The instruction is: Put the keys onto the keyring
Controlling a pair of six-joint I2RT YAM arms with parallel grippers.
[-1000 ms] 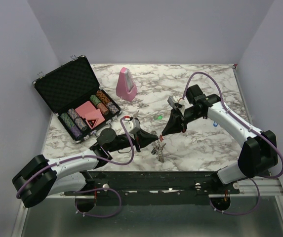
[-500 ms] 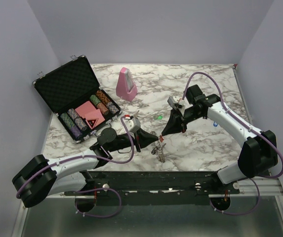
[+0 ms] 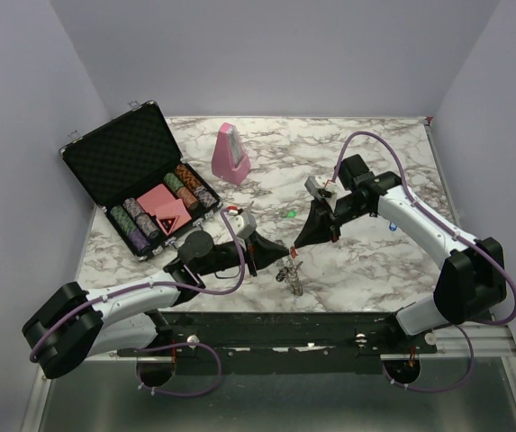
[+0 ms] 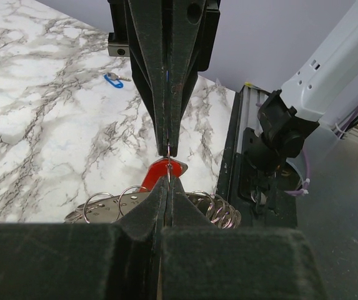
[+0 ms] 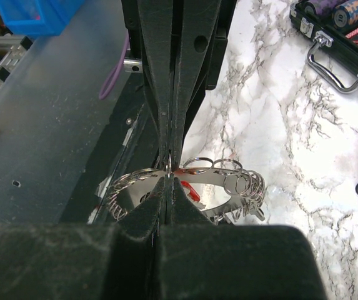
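On the marble desk (image 3: 366, 261), near its front edge, my 2 pincers meet tip to tip. The left pincer (image 3: 276, 254) and right pincer (image 3: 301, 241) are both pressed together, with thin wire between the tips. The keyring (image 3: 290, 275) sits just beneath, 1 red-capped key (image 4: 166, 170) at its rim.

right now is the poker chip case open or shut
Open. The poker-chip case has its lid leaning back, black foam lining showing, and the chips in its tray lie exposed.

A robot lab cell: plain walls (image 3: 276, 54), marble-print table (image 3: 375, 261), aluminium rail (image 3: 483, 340).
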